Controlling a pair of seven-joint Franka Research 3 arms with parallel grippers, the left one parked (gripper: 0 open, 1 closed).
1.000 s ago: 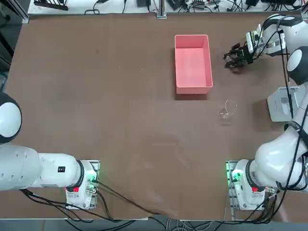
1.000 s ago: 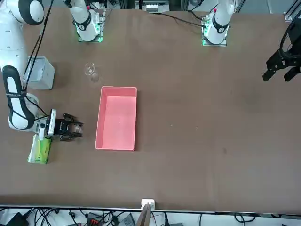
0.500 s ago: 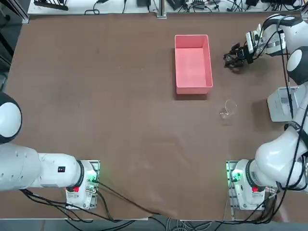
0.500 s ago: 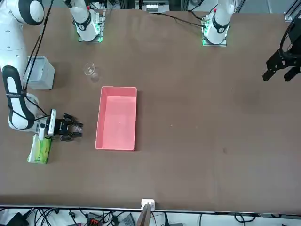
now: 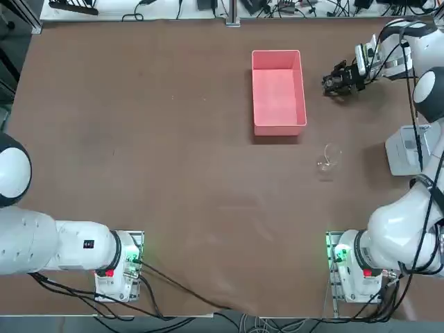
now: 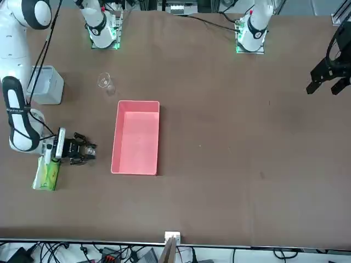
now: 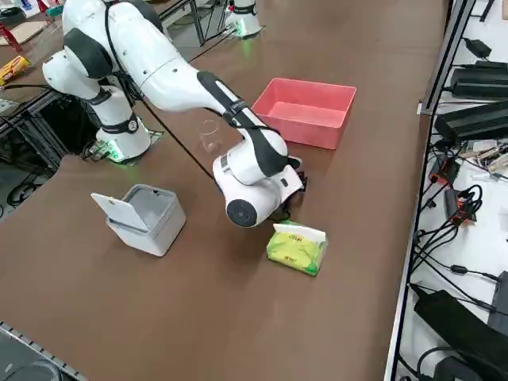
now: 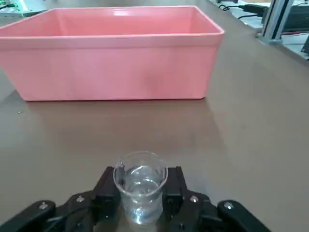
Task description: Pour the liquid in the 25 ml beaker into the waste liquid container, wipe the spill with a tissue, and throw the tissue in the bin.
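Observation:
In the right wrist view, the 25 ml beaker point(image 8: 140, 191), tiny, clear and holding some liquid, stands upright between my black fingers point(image 8: 106, 189). My right gripper point(image 8: 140, 195) is shut on it, low over the table. The waste liquid container point(image 8: 111, 63), a pink tray, lies just beyond the beaker. From overhead, the right gripper point(image 5: 329, 84) sits right of the pink tray point(image 5: 279, 87), near its far end. The bin point(image 5: 406, 149), pale grey with its lid up, stands at the right edge. The tissue is in view as a green pack.
A larger clear beaker point(image 5: 328, 158) stands nearer the robot than the tray. A green tissue pack point(image 6: 46, 172) lies on the table beside my wrist, also seen in the side view point(image 7: 296, 246). The bin point(image 7: 143, 218) stands between the pack and my arm's base.
The fingers have closed in on the small beaker. The hand has shifted slightly toward the table's far edge.

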